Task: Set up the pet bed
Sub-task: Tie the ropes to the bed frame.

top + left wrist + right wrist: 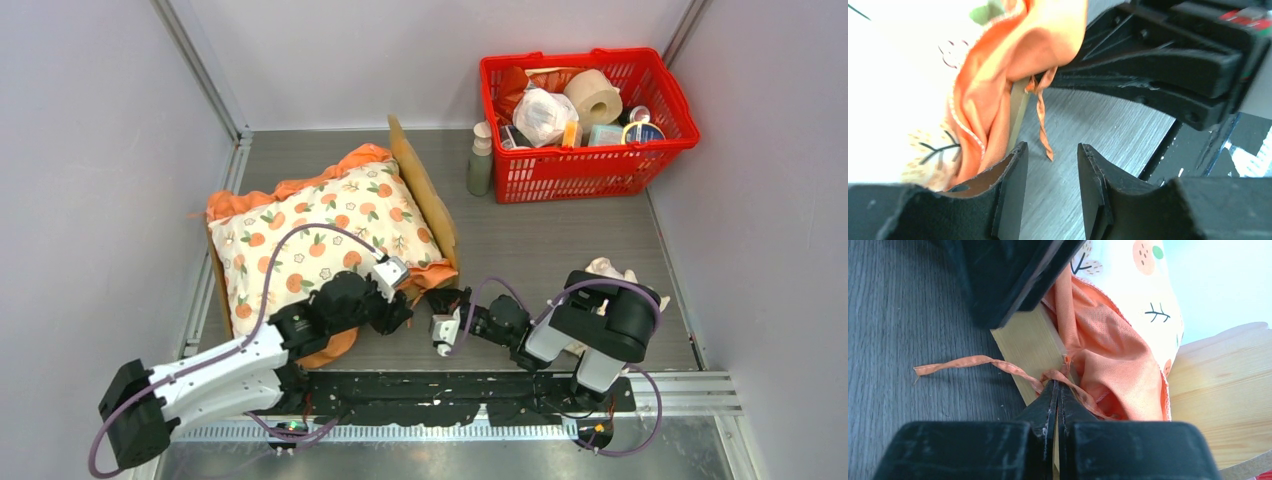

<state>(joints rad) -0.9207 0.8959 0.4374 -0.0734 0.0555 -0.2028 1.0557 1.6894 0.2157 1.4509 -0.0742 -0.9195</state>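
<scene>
The pet bed point(424, 190) lies at the left of the table, its wavy wooden headboard on the right side. A cream orange-print cushion point(320, 230) covers it. My left gripper point(399, 308) is at the bed's near right corner. In the left wrist view the left gripper point(1050, 150) is open with only bare table in the gap, beside a dangling orange tie point(1042, 125). My right gripper point(440, 299) meets the same corner. The right gripper point(1058, 385) is shut on the orange tie point(978, 361) against the wooden frame point(1033, 347), below the orange ruffle point(1108, 350).
A red basket point(590, 165) of household items stands at the back right, with a small bottle point(481, 160) at its left. A small crumpled white cloth point(610, 268) lies behind the right arm. Grey walls close in on both sides.
</scene>
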